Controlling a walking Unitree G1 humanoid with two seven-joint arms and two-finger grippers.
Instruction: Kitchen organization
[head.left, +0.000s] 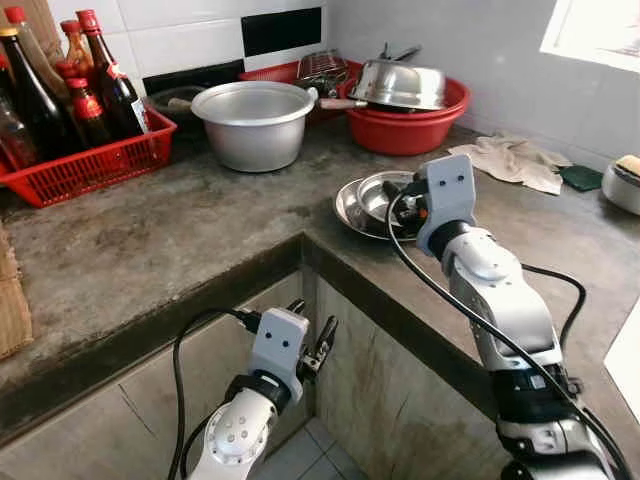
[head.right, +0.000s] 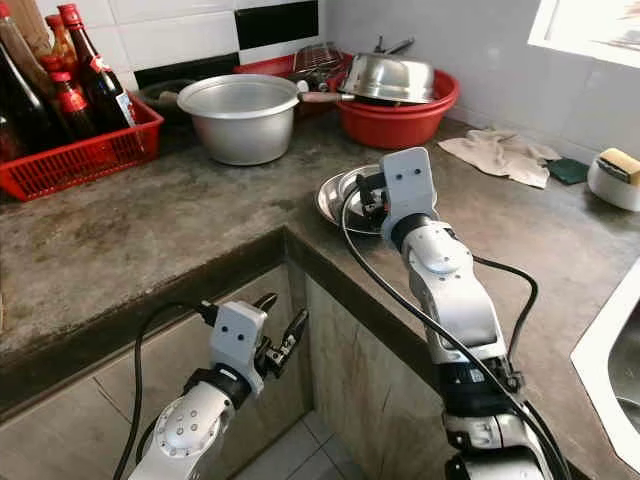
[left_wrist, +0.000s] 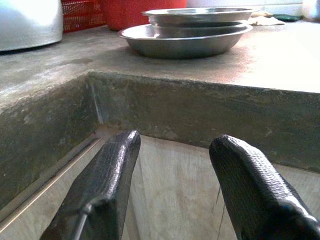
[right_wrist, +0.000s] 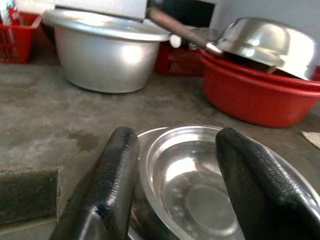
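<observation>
Landmark: plates (head.left: 372, 203), stacked on counter (head.left: 180, 235) near inner corner. My right gripper (right_wrist: 172, 165) above plates, fingers spread. My left gripper (head.right: 282, 340) below counter edge, before and left of plates. Pot (head.left: 254, 122) behind-left of plates. Crate (head.left: 85, 165) with bottles (head.left: 105, 85) farther left. Basin (head.left: 408, 118) behind plates, bowl (head.left: 398, 84) in it. Rag (head.left: 515, 160) right of plates.

head views downward over counter corner; wrist views close, sharing steel plates (right_wrist: 200, 190)

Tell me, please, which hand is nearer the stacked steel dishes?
Right. The right hand hovers open just over the stacked steel dishes, while the left hand hangs open below the counter edge.
</observation>
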